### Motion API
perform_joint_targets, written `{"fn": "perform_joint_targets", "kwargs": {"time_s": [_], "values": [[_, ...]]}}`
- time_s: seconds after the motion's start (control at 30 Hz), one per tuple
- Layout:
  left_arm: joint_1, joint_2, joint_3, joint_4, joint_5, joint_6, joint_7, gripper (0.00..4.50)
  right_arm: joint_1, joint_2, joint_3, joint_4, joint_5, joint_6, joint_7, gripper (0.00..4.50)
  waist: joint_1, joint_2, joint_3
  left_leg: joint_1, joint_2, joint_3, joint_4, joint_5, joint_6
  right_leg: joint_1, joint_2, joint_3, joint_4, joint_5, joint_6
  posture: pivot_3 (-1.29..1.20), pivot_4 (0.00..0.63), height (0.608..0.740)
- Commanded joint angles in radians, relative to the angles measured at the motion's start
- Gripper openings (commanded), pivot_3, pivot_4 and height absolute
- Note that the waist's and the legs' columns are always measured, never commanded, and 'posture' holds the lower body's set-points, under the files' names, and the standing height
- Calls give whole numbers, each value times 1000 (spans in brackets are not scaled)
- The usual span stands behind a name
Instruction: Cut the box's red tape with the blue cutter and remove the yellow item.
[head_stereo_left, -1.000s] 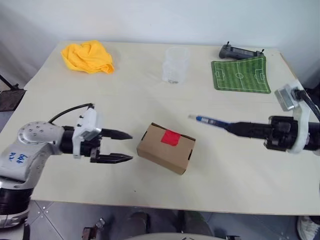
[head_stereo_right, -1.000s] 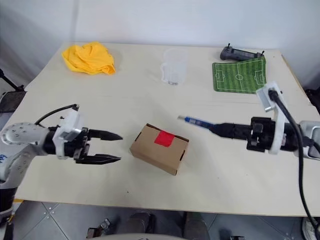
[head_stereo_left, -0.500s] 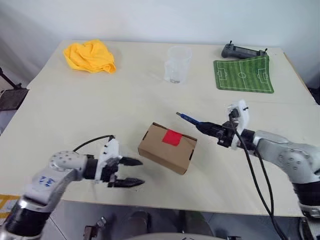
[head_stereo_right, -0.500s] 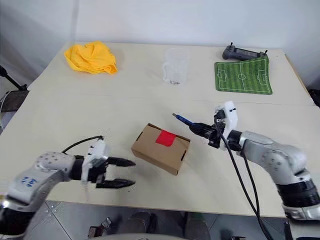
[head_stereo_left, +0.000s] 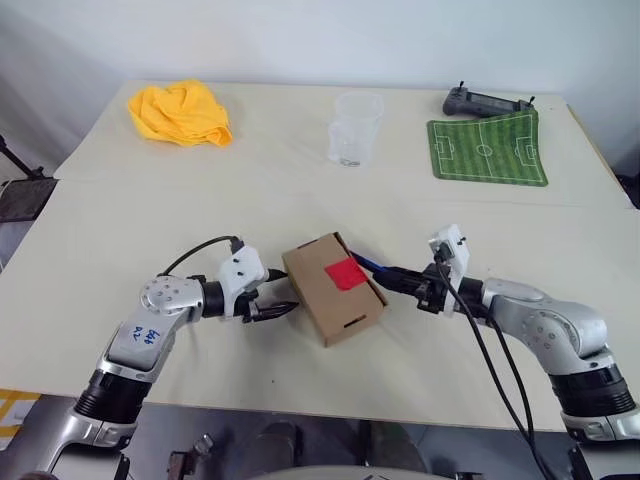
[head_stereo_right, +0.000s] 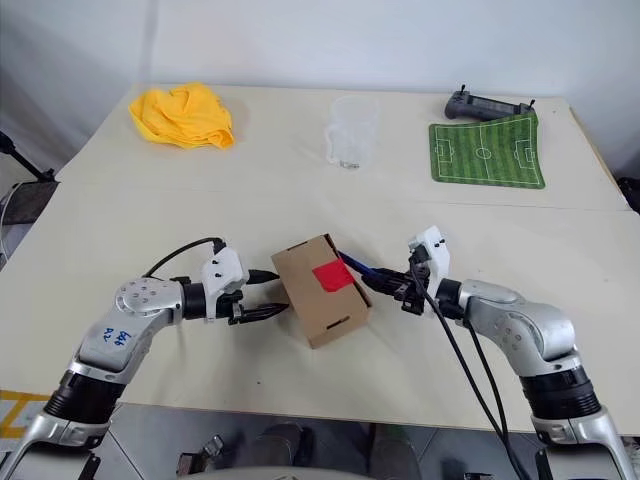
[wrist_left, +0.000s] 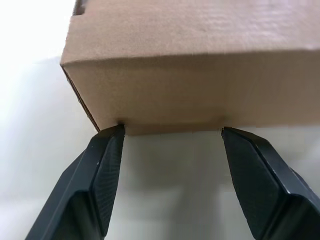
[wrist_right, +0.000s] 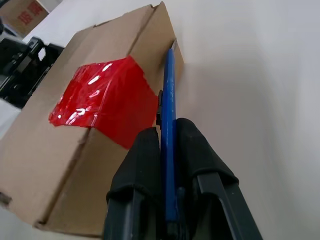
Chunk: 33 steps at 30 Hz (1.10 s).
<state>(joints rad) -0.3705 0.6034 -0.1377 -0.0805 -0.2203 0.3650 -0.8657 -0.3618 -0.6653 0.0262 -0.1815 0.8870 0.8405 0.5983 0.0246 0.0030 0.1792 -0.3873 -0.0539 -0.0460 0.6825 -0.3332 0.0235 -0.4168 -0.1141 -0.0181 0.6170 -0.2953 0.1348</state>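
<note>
The box (head_stereo_left: 333, 288) is sitting near the middle of the table (head_stereo_left: 300, 190), turned at an angle, with the red tape (head_stereo_left: 343, 274) on its upper face. The right gripper (wrist_right: 167, 145) is clenching the blue cutter (wrist_right: 169, 125) between its two fingers, and the cutter is lying along the box's right edge, just beside the tape (its tip is hard to make out against the cardboard). In the head views the cutter is reaching from the gripper to the box's far right corner.

The left gripper (wrist_left: 172, 135) is facing the box's left side with its jaws spread and holding nothing. One fingertip (wrist_left: 112, 137) is touching the lower edge of the cardboard near a corner; the other is sitting just short of the same edge (contact there cannot be told).

At the far side of the table, well apart from the box, a yellow cloth (head_stereo_left: 180, 112) is lying at the left, a clear cup (head_stereo_left: 355, 128) is standing in the middle, and a green mat (head_stereo_left: 487, 149) printed as a football pitch is lying at the right, with a dark controller (head_stereo_left: 485, 101) just behind it.
</note>
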Motion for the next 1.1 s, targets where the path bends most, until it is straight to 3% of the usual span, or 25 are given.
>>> {"fn": "perform_joint_targets", "kwargs": {"time_s": [0.03,0.4,0.53,0.83,1.0,1.1], "values": [[-51,-37,-14,18,16,-51,1,3281,47,19,-47,-153,79,88,-52,181,0,0,0,0,0,0,0,0,0,0,0,0,0,0,0,0,150,740],[-118,-104,-39,108,40,-96,-22,3281,170,54,-194,-342,207,242,-293,180,-1,0,0,1,-1,0,0,1,0,0,0,0,2,0,0,0,150,740],[-134,-104,-34,115,43,-100,-32,3281,204,-6,-216,-355,43,203,-374,180,2,0,0,0,-1,0,0,1,0,0,0,1,2,0,0,0,150,740],[-135,-105,-29,72,19,-53,-51,3281,235,-16,-286,-366,-55,107,-335,180,-1,0,0,0,-3,1,0,2,2,-1,0,0,3,1,1,0,150,740],[-105,-85,-51,-41,-17,115,-69,3281,263,6,-248,-413,-87,99,-335,180,-1,0,0,0,-3,1,0,2,2,0,0,1,3,1,1,0,150,740],[-72,-21,-84,-131,-29,243,-102,3281,278,24,-234,-447,-76,124,-345,180,-4,0,0,0,-3,0,0,2,2,0,0,3,3,0,1,0,150,740]]}}
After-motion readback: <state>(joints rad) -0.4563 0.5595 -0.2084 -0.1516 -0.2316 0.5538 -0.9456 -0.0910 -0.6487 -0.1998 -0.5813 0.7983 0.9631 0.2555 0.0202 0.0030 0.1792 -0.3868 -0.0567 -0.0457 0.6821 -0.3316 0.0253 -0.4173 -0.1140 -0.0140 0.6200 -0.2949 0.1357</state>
